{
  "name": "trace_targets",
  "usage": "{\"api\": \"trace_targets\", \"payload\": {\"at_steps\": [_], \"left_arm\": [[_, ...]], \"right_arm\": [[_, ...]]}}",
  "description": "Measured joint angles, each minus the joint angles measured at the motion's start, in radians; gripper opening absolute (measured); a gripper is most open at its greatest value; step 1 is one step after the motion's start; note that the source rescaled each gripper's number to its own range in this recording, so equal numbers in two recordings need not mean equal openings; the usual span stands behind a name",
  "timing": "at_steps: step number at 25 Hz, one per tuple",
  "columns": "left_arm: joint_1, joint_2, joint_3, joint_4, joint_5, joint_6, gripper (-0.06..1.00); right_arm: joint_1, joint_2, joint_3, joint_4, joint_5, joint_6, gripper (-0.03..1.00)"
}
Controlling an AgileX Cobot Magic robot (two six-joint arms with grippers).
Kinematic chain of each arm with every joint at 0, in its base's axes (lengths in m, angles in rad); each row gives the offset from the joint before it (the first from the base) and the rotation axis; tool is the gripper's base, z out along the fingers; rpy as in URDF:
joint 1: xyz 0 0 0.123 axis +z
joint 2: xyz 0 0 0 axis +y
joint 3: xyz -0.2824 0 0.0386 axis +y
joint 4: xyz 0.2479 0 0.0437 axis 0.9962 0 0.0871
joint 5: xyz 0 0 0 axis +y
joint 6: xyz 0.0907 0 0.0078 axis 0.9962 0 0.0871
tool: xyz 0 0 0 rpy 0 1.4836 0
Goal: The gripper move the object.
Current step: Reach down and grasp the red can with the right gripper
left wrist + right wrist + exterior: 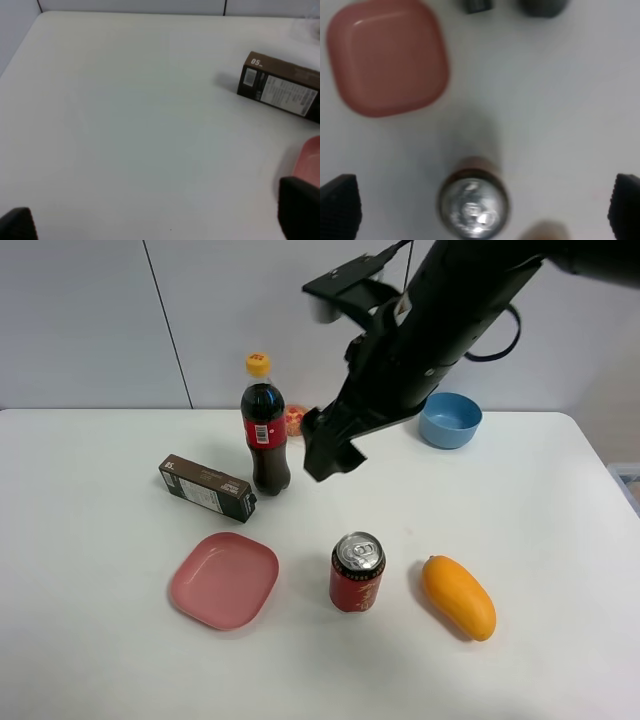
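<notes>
**A:** How far along is the robot?

**B:** Nothing of the move looks done. The red can point(357, 573) stands upright on the worktop point(90, 640), between the pink plate point(224, 580) and the mango point(458, 596), touching neither. The right claw point(335, 458) hangs in the air well above the surface, nearer the can than the cola bottle point(265, 430). Its fingers are spread wide with nothing between them. In the right wrist view the can sits below, roughly centred between the two tips.

**A:** So what is left?

**B:** All of it, he would judge: the descent, closing on the can, the lift and the set-down. The left claw point(159, 220) is spread too and holds nothing. It sits over bare worktop near the brown box point(280, 90).

**A:** And room to move?

**B:** Plate and mango flank the can with small gaps, so the fingers need care coming down. Bare surface lies in front of the can, and behind it toward the blue bowl point(450, 420). The right edge runs beyond the mango, well apart from the can. The front edge is out of view.
</notes>
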Motion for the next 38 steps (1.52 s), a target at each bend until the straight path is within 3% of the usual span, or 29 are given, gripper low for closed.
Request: {"api": "trace_targets", "payload": {"at_steps": [8,17,38], "left_arm": [[0.0,0.0,0.0,0.0,0.0,0.0,1.0],[0.0,0.0,0.0,0.0,0.0,0.0,1.0],[0.0,0.0,0.0,0.0,0.0,0.0,1.0]], "right_arm": [[0.1,0.038,0.0,-0.014,0.063,0.056,1.0],[0.1,0.104,0.0,-0.097,0.124,0.131,1.0],[0.1,0.284,0.0,-0.122,0.146,0.132,1.0]]}}
